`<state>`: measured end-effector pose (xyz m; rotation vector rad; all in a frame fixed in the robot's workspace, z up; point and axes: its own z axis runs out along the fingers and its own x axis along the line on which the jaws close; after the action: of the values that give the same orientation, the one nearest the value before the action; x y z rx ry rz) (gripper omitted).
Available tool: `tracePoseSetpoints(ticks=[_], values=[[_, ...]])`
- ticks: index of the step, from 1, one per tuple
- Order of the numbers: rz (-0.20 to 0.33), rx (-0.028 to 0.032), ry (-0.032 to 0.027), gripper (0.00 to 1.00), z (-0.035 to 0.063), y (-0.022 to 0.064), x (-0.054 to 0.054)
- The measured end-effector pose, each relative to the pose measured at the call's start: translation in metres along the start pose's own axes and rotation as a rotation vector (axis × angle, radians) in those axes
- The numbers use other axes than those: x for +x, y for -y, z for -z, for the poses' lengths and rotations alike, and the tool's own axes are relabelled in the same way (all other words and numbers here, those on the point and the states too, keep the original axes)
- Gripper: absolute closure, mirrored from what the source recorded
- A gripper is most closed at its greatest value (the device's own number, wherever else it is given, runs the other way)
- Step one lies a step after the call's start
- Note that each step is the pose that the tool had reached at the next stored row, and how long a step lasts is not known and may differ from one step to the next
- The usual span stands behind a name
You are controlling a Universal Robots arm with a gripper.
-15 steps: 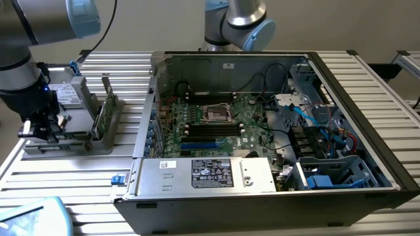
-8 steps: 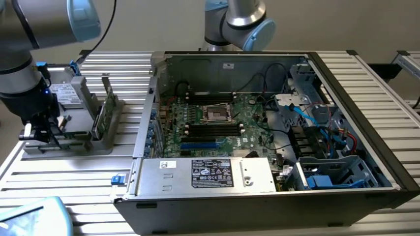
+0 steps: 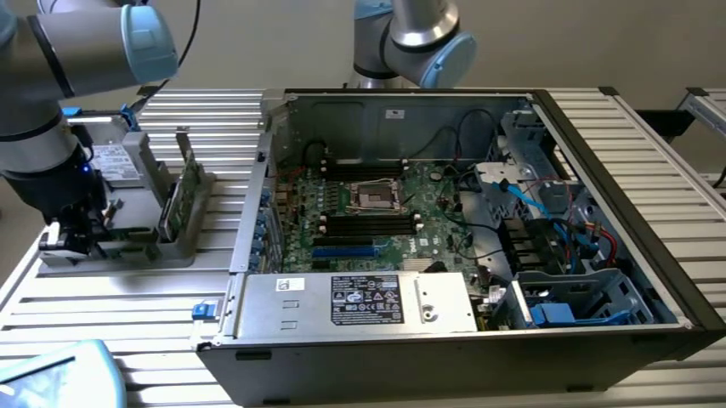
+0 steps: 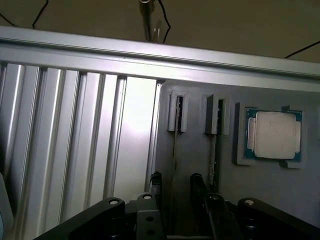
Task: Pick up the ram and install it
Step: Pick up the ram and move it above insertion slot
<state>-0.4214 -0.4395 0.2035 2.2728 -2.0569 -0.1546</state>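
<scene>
Tool [image 4: 176, 177] hangs released, about half open, with the ram [image 4: 174, 150] standing between its jaws.

Nothing properly legible anywhere. Black sticker [image 3: 366, 299] on the silver power supply [image 3: 445, 313]: crammed with tiny white print and logos, can't make out a word. Same with the white label [image 3: 114, 161] on the drive beside the case.
</scene>
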Motion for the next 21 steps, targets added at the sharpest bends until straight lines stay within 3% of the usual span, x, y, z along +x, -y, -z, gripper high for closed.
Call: tracePoseSetpoints(ticks=[10,21], values=[[0.002,-0.0004,-0.0046,0.63,-0.0132,0.0013,0.001],[0.001,-0.0006,-0.0052,0.63,-0.0135,0.0013,0.001]])
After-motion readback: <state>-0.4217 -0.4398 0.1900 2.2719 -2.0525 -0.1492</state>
